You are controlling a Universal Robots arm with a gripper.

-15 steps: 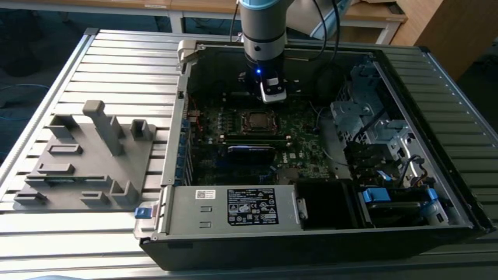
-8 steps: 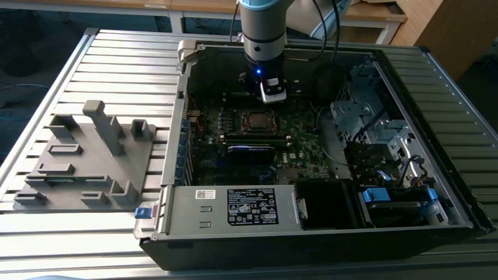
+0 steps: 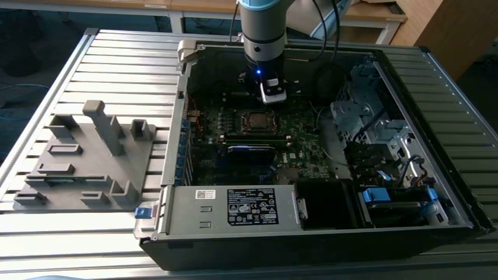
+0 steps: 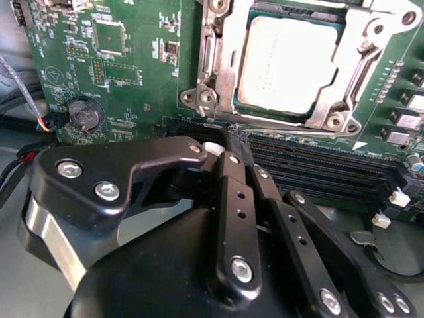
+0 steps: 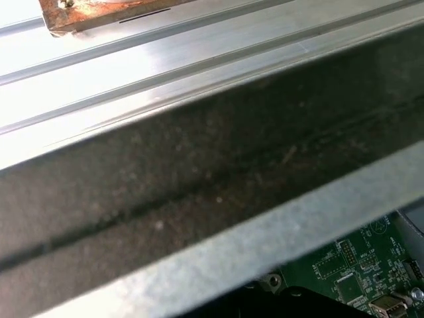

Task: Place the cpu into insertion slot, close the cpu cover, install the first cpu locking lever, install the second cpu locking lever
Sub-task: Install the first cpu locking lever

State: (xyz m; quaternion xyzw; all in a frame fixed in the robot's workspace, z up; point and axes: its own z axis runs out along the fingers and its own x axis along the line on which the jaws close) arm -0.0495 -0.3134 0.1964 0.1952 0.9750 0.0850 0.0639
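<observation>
The fingers (image 4: 233, 185) were pressed together with nothing between them. Their tips hung over the long black memory slots (image 4: 318, 165), just beside the insertion slot (image 3: 256, 121). The cpu (image 4: 286, 63) lay flat in that slot, with the cpu cover (image 4: 222, 69) down around its edges. All of this sat on the green circuit board (image 4: 132, 86) inside the open computer case (image 3: 272, 248), which lay on the slatted metal surface (image 3: 125, 64).

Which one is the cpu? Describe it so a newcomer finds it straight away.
Look inside the open computer case, at the green circuit board. Just below the gripper in the exterior view sits the cpu cover, a silvery frame; the cpu is the dull silver square in its window. The neighbouring memory slots are long and black.
</observation>
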